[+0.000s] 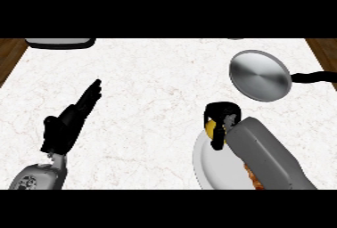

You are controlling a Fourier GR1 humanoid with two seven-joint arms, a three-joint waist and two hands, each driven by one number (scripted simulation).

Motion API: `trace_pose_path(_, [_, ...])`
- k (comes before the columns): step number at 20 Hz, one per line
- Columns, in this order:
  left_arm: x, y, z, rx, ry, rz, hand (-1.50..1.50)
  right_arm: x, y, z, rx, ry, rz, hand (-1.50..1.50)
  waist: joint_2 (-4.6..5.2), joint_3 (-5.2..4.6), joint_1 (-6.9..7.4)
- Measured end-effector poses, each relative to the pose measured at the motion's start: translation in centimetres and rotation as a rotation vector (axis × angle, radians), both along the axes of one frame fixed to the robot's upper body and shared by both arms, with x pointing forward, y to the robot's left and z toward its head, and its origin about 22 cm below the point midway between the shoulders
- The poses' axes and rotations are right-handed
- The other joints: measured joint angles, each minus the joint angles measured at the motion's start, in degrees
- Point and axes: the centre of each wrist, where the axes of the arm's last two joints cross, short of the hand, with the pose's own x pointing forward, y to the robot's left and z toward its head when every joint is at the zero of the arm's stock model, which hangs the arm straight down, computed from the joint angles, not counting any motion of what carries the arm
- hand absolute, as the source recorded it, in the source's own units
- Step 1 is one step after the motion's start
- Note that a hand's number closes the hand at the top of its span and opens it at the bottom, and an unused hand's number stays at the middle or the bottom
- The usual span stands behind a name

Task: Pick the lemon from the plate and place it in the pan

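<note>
Right hand (220, 119) down over the near-right white plate (205, 165), fingers curled round the yellow lemon (211, 129) at the plate's far rim – pan (259, 75) sitting well apart at upper right, left hand (69, 122) resting at the left, fingers straight and holding nothing.

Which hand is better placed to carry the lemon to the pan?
Right. The right hand is curled round the yellow lemon over the white round plate, below the grey metal pan. The open left hand rests far across the counter.
</note>
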Motion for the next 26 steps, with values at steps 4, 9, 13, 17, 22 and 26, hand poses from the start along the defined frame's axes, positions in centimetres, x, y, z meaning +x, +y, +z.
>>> trace_pose_path(4, [0.2, -0.3, 0.1, -0.004, 0.004, 0.006, 0.00, -0.6, -0.1, 0.1, 0.011, -0.042, 0.008, 1.50, 0.22, 0.12, -0.10])
trace_pose_path(9, [0.5, 0.6, -0.2, -0.006, 0.006, 0.005, 0.00, -1.4, 0.4, 2.2, 0.089, -0.169, 0.014, 1.50, 0.51, 0.35, -0.40])
trace_pose_path(13, [0.3, 0.9, -0.4, -0.002, 0.011, 0.030, 0.00, -4.5, 1.4, 3.8, 0.215, -0.400, 0.017, 1.50, 0.02, 0.46, -1.69])
trace_pose_path(17, [0.1, 1.7, -0.6, -0.005, 0.014, 0.048, 0.00, -7.9, 2.1, 6.2, 0.320, -0.669, 0.023, 1.50, -0.30, 0.48, -2.62])
trace_pose_path(22, [0.0, 1.5, -0.3, -0.003, 0.008, 0.042, 0.00, -11.7, 1.2, 9.8, 0.418, -0.964, 0.000, 1.50, -0.11, 0.49, -2.29])
trace_pose_path(26, [-0.2, 1.3, -0.1, -0.008, 0.004, 0.028, 0.00, -14.2, -0.3, 10.7, 0.461, -1.074, -0.073, 1.50, 0.30, 0.47, -1.33])
